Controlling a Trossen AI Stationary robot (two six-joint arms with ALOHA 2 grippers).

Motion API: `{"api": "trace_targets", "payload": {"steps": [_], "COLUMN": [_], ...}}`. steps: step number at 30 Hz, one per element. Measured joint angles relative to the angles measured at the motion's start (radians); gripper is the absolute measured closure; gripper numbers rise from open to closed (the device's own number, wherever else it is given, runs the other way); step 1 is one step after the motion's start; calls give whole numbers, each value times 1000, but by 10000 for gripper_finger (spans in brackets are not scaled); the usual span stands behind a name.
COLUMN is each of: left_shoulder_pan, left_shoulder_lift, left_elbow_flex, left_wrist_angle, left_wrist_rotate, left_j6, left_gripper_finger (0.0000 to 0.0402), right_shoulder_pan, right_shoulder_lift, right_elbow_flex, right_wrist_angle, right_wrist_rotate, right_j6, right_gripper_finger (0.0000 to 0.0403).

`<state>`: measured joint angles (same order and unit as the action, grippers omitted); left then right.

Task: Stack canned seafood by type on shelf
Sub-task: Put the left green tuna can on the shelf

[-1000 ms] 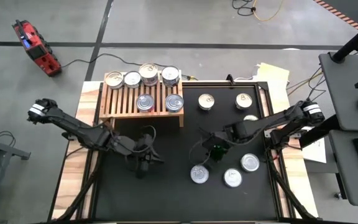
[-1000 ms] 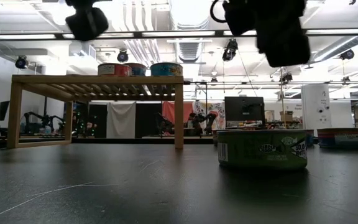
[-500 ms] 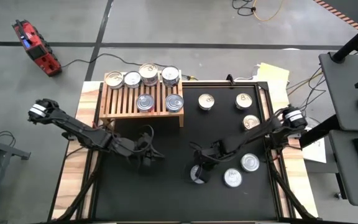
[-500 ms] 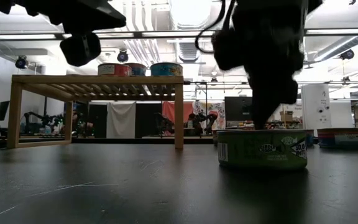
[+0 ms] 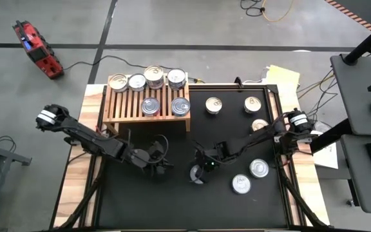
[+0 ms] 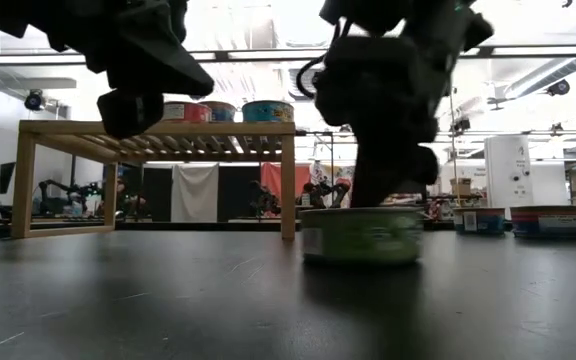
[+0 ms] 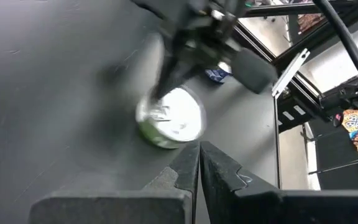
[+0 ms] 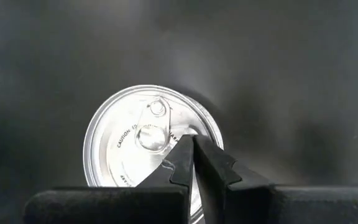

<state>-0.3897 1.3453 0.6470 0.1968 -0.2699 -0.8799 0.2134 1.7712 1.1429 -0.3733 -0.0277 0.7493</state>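
The green-labelled tin (image 6: 358, 236) sat on the black table (image 5: 172, 206), out in the open centre, well apart from the shelf (image 5: 148, 102) where six tins (image 5: 145, 82) already stood. My right gripper (image 8: 192, 144) had its fingers pressed together, tips down on the tin's silver lid beside the pull tab, holding nothing. As I judged it, I was nudging the tin toward the left arm's side, not lifting it. To do that well I needed to keep the tips low and off the tab, push slowly through the tin's middle so it would slide rather than spin away, then open up and take it by the rim.

My left gripper (image 7: 199, 163) was also closed and empty, hovering near the tin.

Against a second before, the tin had slid away from the two loose tins (image 5: 250, 176) beside it, toward the table's middle. The right arm had dropped onto it, and the left arm had swung in closer.
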Motion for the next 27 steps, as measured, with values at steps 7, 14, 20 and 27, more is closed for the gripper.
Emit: {"api": "trace_targets", "payload": {"steps": [7, 14, 20, 27], "left_shoulder_pan": [0, 0, 9, 30], "left_shoulder_lift": [83, 175, 259, 371], "left_elbow_flex": [92, 153, 141, 137], "left_wrist_angle": [4, 33, 159, 233], "left_wrist_rotate": [6, 49, 51, 28], "left_j6": [55, 47, 21, 78], "left_gripper_finger": [401, 401, 401, 401], "right_shoulder_pan": [-73, -126, -125, -120], "right_shoulder_lift": [9, -25, -105, -170], "right_elbow_flex": [-2, -5, -4, -4], "right_wrist_angle": [67, 87, 83, 53], "right_wrist_rotate": [8, -15, -25, -27], "right_j6": [-173, -160, -85, 67], "right_gripper_finger": [394, 394, 394, 394]}}
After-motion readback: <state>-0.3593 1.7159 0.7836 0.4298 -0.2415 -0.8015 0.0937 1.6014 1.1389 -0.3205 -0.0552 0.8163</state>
